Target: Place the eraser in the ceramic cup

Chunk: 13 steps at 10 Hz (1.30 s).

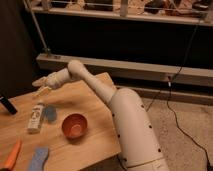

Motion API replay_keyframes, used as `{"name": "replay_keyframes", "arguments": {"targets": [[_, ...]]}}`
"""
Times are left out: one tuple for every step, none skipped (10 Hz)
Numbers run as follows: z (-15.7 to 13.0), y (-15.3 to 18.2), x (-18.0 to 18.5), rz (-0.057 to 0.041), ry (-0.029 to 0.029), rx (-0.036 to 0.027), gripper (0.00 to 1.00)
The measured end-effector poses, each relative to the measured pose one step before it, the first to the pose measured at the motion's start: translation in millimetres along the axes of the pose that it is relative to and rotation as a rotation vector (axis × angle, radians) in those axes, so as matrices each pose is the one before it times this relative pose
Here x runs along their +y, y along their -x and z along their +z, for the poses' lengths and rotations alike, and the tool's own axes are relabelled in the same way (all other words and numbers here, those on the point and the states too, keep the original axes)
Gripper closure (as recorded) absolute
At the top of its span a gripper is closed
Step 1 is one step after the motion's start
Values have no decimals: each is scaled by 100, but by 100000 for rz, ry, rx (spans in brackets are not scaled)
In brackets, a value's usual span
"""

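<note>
surface (95,97): wooden, everything sits on it
black thing (7,105): far left edge, dark and slanted, no clue what it is
orange thing (12,156): bottom left corner, long and thin, lying flat
blue-grey pad (38,159): just right of the orange thing, near the front edge
white bottle (35,117): lying on its side, a small blue-grey piece (50,114) touching its right side
pincer (41,87): hanging above the surface, just past the bottle's far end; can't tell if it's open or holding something
ceramic cup (74,125): upright, right of the bottle, well apart from the pincer
arm (95,85): runs from the pincer back to the white body on the right
</note>
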Motion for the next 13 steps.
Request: {"name": "replay_keyframes", "arguments": {"targets": [[290, 352, -101, 813, -2344, -1697, 35], [347, 279, 126, -365, -1372, -1833, 35], [448, 274, 396, -2049, -350, -2127, 35], [704, 123, 614, -3268, 656, -2251, 35], [442, -88, 329, -1828, 674, -912, 35], [612, -368, 363, -2119, 949, -717, 35], [440, -484, 163, -1911, 702, 21, 35], [378, -581, -46, -1684, 378, 215, 35], [216, -444, -364, -1052, -360, 132, 35], [217, -413, -560, -824, -563, -83, 35], [174, -207, -473, -425, -575, -400, 35], [138, -116, -311, -207, -335, -366, 35], [188, -96, -260, -162, -182, -389, 35]]}}
